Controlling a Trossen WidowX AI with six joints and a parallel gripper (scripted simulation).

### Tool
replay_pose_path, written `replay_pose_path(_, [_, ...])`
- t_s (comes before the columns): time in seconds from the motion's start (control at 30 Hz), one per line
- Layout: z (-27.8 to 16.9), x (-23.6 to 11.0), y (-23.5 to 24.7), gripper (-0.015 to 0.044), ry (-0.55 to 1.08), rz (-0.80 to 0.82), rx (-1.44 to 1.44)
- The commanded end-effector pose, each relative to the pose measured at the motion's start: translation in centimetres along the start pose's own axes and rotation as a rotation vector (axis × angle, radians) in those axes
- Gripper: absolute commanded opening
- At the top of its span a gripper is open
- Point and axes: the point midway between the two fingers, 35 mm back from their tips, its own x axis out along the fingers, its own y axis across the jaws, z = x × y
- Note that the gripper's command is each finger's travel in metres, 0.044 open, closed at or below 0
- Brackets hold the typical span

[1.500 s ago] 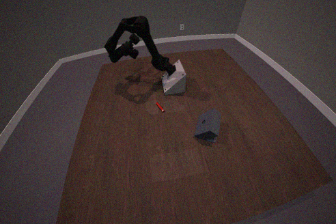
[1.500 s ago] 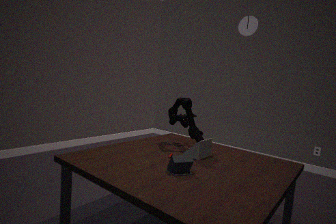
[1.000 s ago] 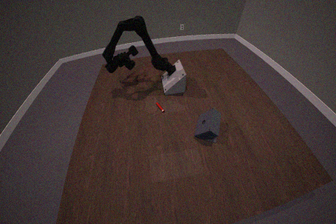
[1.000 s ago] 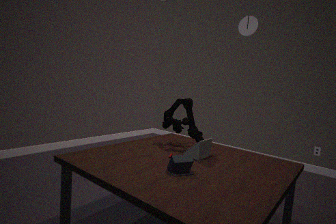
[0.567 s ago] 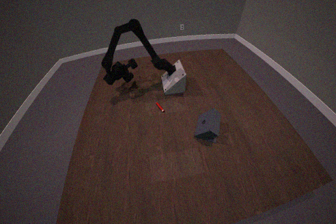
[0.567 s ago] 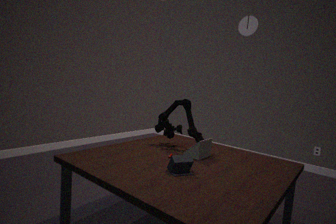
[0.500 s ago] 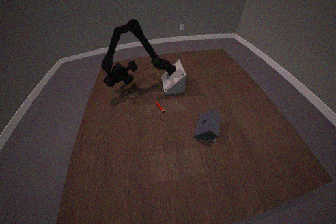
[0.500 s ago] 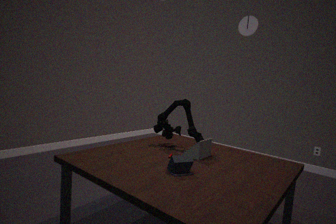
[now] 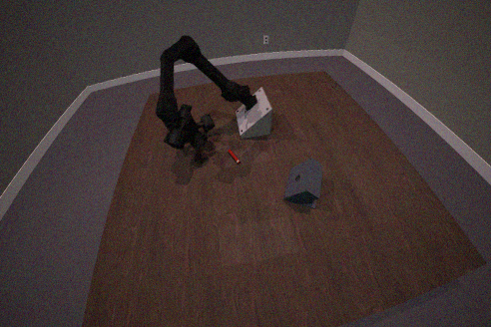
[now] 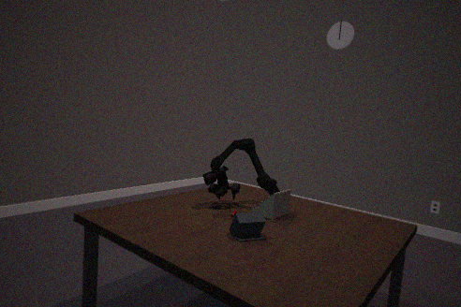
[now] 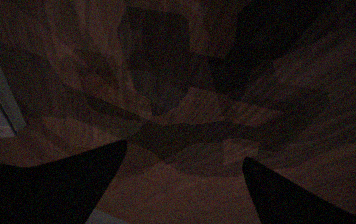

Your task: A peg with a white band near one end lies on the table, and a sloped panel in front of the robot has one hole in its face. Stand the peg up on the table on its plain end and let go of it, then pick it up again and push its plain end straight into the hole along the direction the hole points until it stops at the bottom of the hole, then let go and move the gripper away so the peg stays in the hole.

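The red peg lies flat on the wooden table, with its white band toward the end nearer the camera. In the exterior view only a red bit of the peg shows behind the panel. The blue-grey sloped panel stands to the right of the peg, with one dark hole in its face. My gripper is open and empty. It hangs just above the table, left of the peg and apart from it. The wrist view shows only shadowed wood between the fingers.
The arm's pale wedge-shaped base stands behind the peg. The table's edge lies well away from the gripper. The room's floor and walls surround the table.
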Motion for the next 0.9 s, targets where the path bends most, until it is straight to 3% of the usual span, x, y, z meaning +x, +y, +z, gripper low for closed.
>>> replay_pose_path(0.0, [5.0, -2.6, 1.8, 0.0440, -0.112, -0.056, -0.014])
replay_pose_path(0.4, [15.3, -11.2, 11.3, 0.0440, -0.425, -0.130, -0.047])
replay_pose_path(0.87, [16.1, -10.3, 11.4, 0.0440, -0.430, -0.129, -0.048])
